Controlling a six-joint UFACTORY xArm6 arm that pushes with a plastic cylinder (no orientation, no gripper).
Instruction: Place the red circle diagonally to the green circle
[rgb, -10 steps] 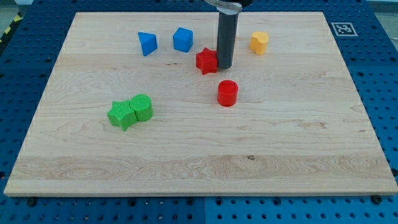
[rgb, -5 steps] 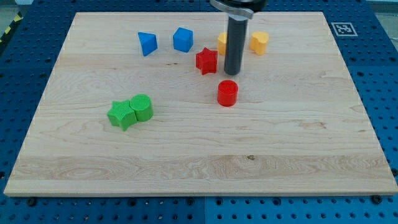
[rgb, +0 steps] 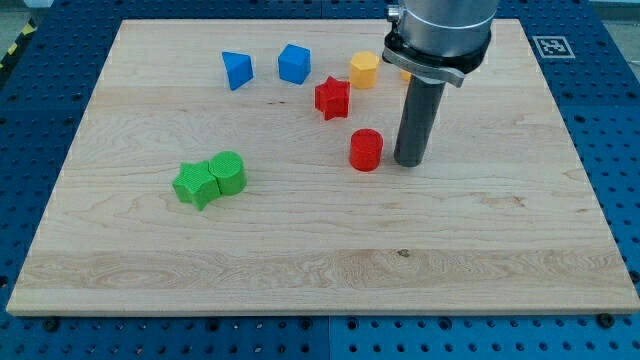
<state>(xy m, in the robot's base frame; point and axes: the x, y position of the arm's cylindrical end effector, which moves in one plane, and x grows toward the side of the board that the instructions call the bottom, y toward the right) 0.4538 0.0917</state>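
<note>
The red circle (rgb: 366, 150) stands near the middle of the wooden board (rgb: 320, 290). My tip (rgb: 409, 161) rests on the board just to the right of it, a small gap apart. The green circle (rgb: 228, 172) sits at the view's left, touching a green star-like block (rgb: 195, 184) on its left. The rod rises from the tip to the arm at the view's top.
A red star (rgb: 332, 98) lies above and left of the red circle. Two blue blocks (rgb: 237, 70) (rgb: 294, 63) and a yellow block (rgb: 364, 70) sit near the view's top. The arm hides part of the board's top right.
My tip has moved right and down, from beside the red star to the right side of the red circle. A yellow block hidden before now shows; the other yellow one is hidden. No block has moved.
</note>
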